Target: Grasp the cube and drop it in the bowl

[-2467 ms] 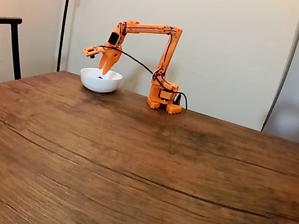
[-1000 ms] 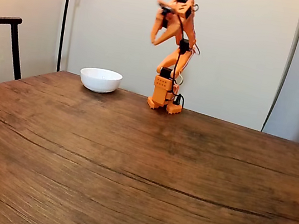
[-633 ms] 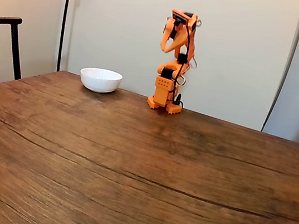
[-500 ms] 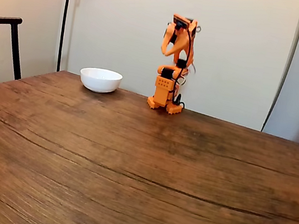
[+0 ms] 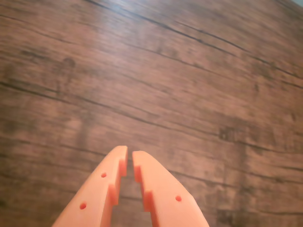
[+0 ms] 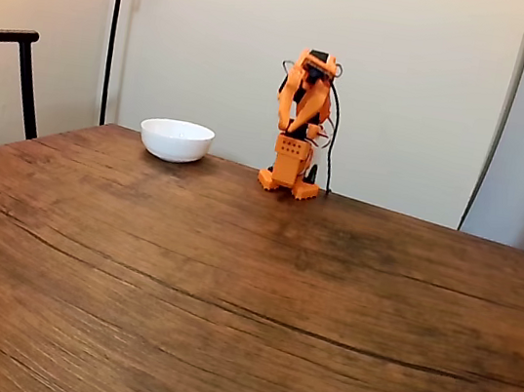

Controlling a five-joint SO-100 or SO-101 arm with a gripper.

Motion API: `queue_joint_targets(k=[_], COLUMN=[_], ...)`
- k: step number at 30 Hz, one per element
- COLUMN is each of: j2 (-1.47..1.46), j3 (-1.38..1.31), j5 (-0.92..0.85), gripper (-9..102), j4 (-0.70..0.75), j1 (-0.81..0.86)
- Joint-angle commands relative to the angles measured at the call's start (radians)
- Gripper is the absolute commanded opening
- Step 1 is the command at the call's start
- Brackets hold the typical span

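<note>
Showing the orange two-finger hand (image 5: 129, 156) nearly clenched and empty above the bare brown wooden desk (image 6: 247, 292), the round white bowl (image 6: 176, 139) near its far left edge, cube unseen.

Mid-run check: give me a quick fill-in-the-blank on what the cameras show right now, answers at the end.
1. In the fixed view the bowl stands to the ____ of the arm's base.
2. In the wrist view the gripper holds ____ between its fingertips.
3. The table is made of ____.
4. The arm is ____ in colour.

Answers: left; nothing; wood; orange
</note>
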Motion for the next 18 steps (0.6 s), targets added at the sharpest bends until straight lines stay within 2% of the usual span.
queue_joint_targets(k=[1, 9, 18], j2=[0.002, 0.002, 0.002], j3=[0.072, 0.261, 0.442], j5=[-0.005, -0.025, -0.080], gripper=[-1, -1, -1], j4=[-0.094, -0.218, -0.278], j1=[0.003, 0.018, 0.058])
